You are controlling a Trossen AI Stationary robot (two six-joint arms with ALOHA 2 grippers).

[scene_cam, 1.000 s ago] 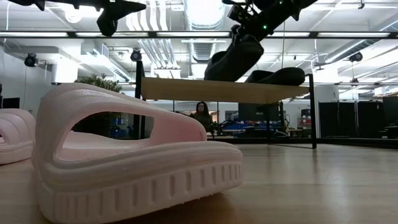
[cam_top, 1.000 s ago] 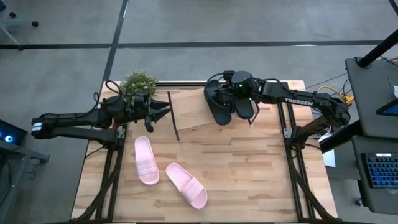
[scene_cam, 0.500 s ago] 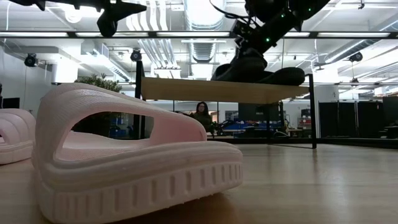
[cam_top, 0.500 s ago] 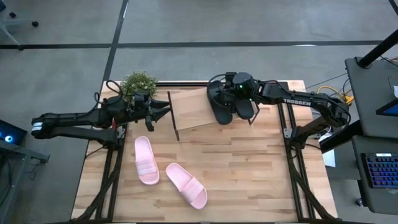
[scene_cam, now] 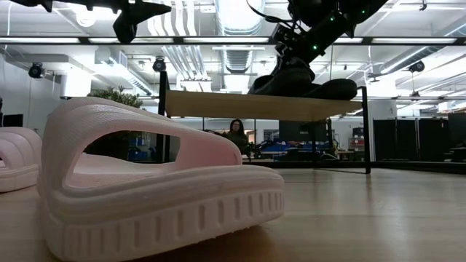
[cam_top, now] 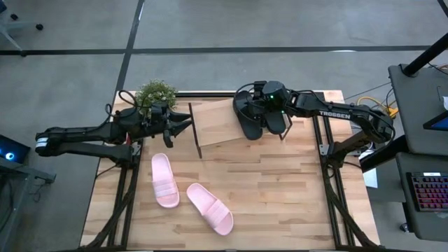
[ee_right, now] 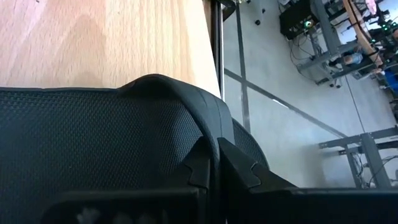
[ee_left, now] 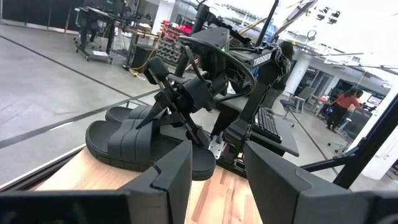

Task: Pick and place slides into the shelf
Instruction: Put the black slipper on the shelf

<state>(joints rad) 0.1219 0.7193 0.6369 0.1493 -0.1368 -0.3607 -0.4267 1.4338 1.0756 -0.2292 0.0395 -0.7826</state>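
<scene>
the right gripper [cam_top: 260,106] is closed on the strap of a black slide [cam_top: 248,115] that now lies on the shelf [cam_top: 217,126], beside the other black slide [cam_top: 278,120]. to do this step well, i think it should open only when the sole sits flat on the slanted board, then lift straight up. the left gripper [cam_top: 183,124] waits half open beside the shelf, holding nothing. i count two black slides and two pink slides [cam_top: 165,180] on the table [cam_top: 280,196], one shelf
</scene>
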